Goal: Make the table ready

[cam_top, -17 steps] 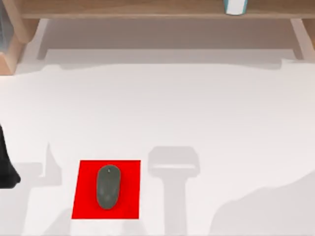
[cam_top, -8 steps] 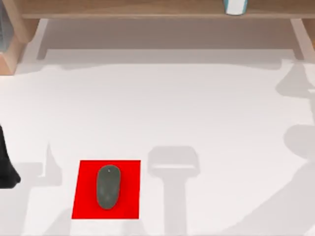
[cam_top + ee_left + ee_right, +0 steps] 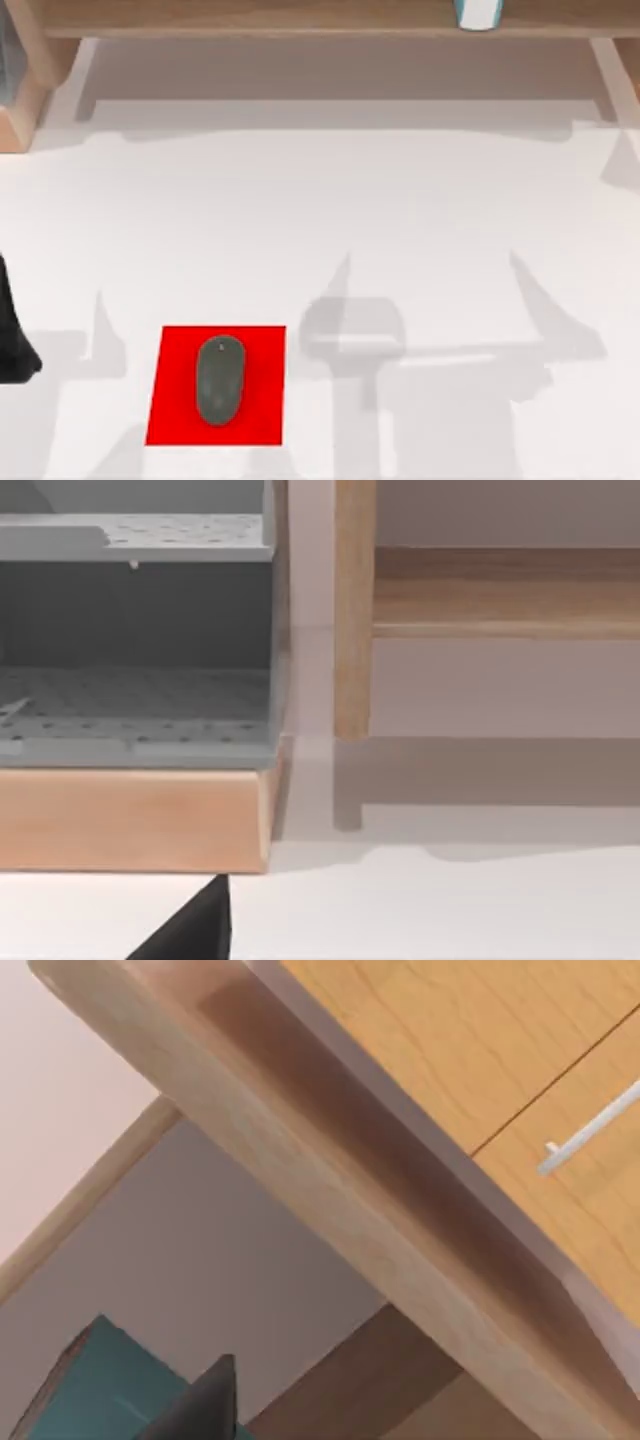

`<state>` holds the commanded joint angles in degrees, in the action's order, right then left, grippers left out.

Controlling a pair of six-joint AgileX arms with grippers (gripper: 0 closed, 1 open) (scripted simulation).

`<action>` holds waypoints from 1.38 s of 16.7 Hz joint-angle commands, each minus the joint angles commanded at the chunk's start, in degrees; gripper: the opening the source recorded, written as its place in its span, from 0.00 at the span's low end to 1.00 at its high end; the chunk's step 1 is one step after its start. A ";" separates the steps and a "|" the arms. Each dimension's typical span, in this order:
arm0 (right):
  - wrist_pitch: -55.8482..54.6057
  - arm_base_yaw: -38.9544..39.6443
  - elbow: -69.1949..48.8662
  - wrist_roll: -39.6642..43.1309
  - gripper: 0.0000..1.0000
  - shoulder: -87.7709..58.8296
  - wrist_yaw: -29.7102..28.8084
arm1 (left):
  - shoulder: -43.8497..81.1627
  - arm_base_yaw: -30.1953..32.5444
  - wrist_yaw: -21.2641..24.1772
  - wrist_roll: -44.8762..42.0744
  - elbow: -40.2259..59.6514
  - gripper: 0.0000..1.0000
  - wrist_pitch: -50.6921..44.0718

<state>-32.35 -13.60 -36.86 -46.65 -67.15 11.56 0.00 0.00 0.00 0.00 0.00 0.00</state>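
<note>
top view: the white bench [image 3: 320, 200] fills the picture. A grey computer mouse [image 3: 220, 380] lies on a red mat [image 3: 265, 400] near its front left, and a wooden shelf [image 3: 250, 15] runs along the back. a white cup with a teal band [image 3: 478, 12] stands on the shelf toward the right.

over the last second the mouse, the mat and the cup have kept their places. the left arm [image 3: 10, 345] has stayed parked as a dark shape at the left edge. what has changed is the shadow [image 3: 450, 370] on the bench's right half. it lay at the front right corner, then climbed the right edge, and now spreads across the middle right with two pointed tips.

i take that to mean the right arm is swinging about above the bench. nothing has been set down or lifted yet, so the task seems to be between steps.

the right wrist view looks up at the shelf's underside [image 3: 330, 1210], with a teal thing [image 3: 90, 1380] i cannot identify. the right pincer [image 3: 205, 1405] shows as a dark tip, and i cannot tell if it is open or closed.

the left wrist view faces a grey perforated rack [image 3: 135, 630] on a wooden base. the left pincer [image 3: 195, 930] is likewise a dark tip, its state impossible to tell.
</note>
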 joint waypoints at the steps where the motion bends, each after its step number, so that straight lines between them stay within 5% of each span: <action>1: 3.07 1.30 3.49 4.37 1.00 7.66 -1.05 | 0.00 0.00 0.00 0.00 0.00 1.00 0.00; 7: 20.39 8.62 23.22 29.34 1.00 46.75 -7.17 | 0.00 0.00 0.00 0.00 0.00 1.00 0.00; 12: 30.28 12.74 34.49 43.68 1.00 64.01 -10.79 | 0.00 0.00 0.00 0.00 0.00 1.00 0.00; 23: 32.36 13.60 36.86 46.65 1.00 67.15 -11.56 | 3.20 1.58 -0.70 -0.01 2.41 1.00 0.30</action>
<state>0.00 0.00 0.00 0.00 0.00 0.00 3.20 1.58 -0.70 -0.01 2.41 0.30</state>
